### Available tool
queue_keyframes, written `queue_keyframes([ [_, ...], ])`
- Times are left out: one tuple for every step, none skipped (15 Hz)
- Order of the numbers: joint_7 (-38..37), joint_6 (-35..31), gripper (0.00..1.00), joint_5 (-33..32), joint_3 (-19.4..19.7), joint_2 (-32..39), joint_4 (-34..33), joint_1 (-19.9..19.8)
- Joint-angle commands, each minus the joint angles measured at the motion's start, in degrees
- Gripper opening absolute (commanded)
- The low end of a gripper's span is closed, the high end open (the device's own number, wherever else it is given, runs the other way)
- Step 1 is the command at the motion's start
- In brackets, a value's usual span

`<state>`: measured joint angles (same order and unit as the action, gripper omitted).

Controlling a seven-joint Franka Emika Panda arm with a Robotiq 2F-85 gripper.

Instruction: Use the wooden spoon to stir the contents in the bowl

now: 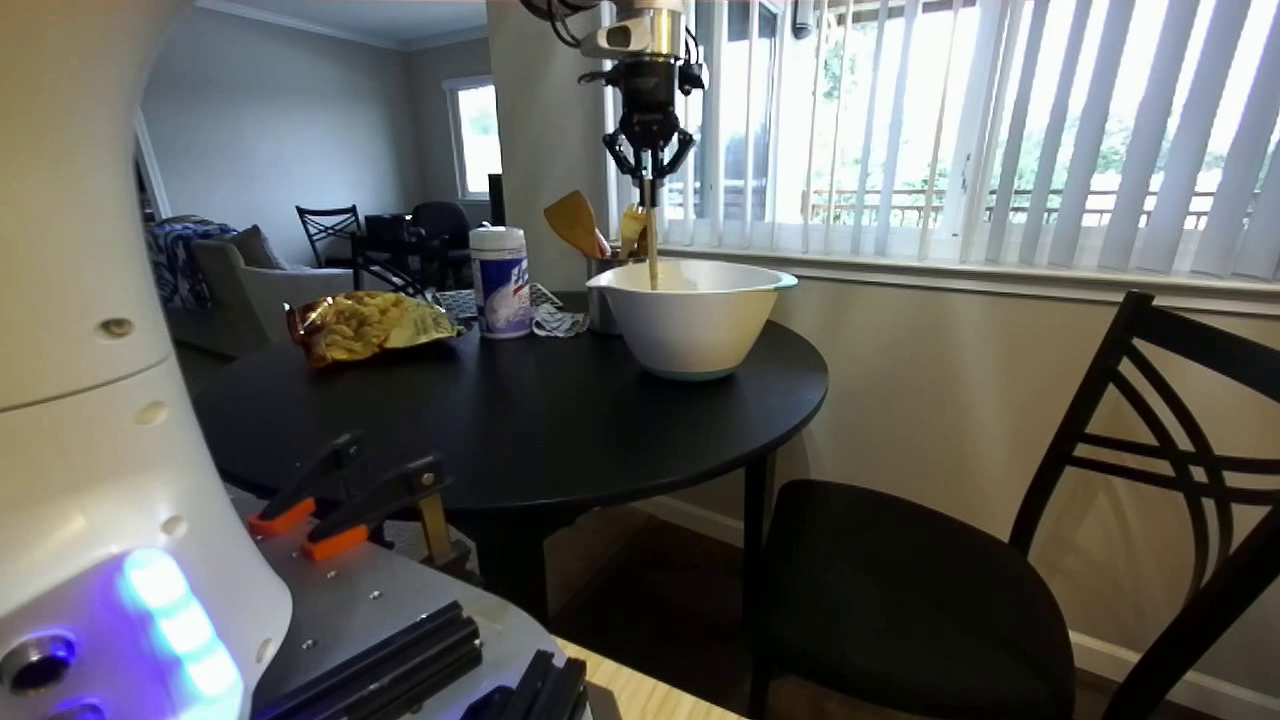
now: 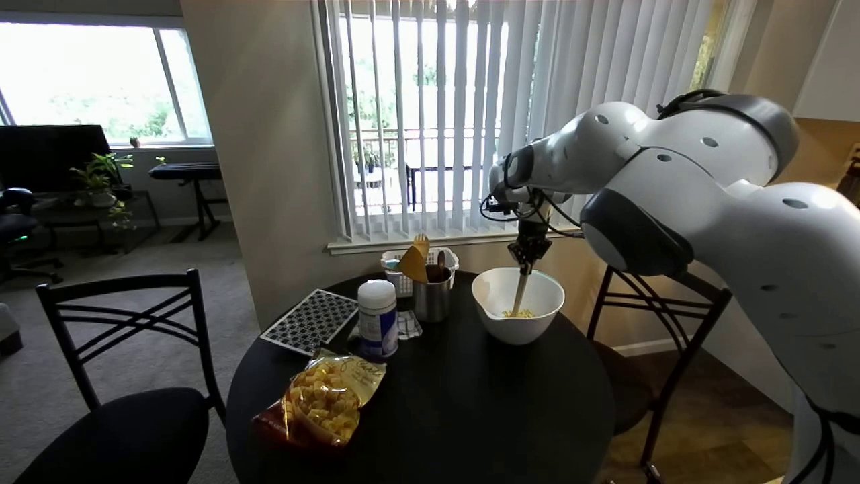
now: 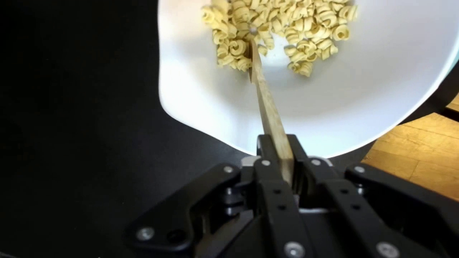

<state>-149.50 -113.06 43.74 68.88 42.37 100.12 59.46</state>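
Wooden spoon [image 3: 268, 107] pinched by handle in gripper [image 3: 279, 141], head down among pasta [image 3: 319, 28] inside bowl [image 3: 387, 79]. Stirring likely under way (how far along, cannot tell). Next: slow sideways sweep, head low, grip firm.

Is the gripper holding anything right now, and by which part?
The gripper holds the wooden spoon by the upper part of its handle, head down in the bowl.

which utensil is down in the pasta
The wooden spoon: the gripper clamps its handle, and its head sits among the pasta in the bowl, while the other utensils stand in the metal holder.
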Motion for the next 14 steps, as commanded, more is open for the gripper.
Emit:
queue_keyframes([
  [0.48, 0.50, 0.05, 0.38, -2.09, -0.22, -0.46, 1.53],
  [0.74, -0.18, 0.05, 0.31, -2.21, -0.36, -0.78, 1.79],
  [0.99, -0.97, 0.05, 0.29, -2.17, -0.38, -0.95, 2.14],
  [0.76, -2.11, 0.05, 0.21, -1.95, 0.04, -1.32, 2.37],
  [1.18, -2.70, 0.05, 0.53, -2.13, 0.04, -1.42, 2.34],
  [1.61, -3.81, 0.05, 0.59, -2.25, 0.37, -1.57, 2.33],
  [1.98, -4.89, 0.05, 0.66, -2.56, 0.71, -1.69, 2.22],
  [1.85, -5.64, 0.05, 0.46, -3.03, 1.46, -2.13, 1.85],
  [1.71, -6.91, 0.05, 0.42, -3.43, 2.24, -2.52, 1.47],
  [1.67, -7.93, 0.05, 0.55, -3.86, 2.65, -2.86, 1.09],
  [1.35, -8.66, 0.05, 0.22, -4.00, 3.34, -3.49, 0.72],
  [0.97, -9.21, 0.05, 0.05, -4.06, 3.76, -3.92, 0.37],
  [0.68, -9.43, 0.05, -0.28, -3.84, 3.98, -4.30, 0.11],
  [0.44, -9.52, 0.05, -0.64, -3.27, 4.23, -4.37, 0.11],
])
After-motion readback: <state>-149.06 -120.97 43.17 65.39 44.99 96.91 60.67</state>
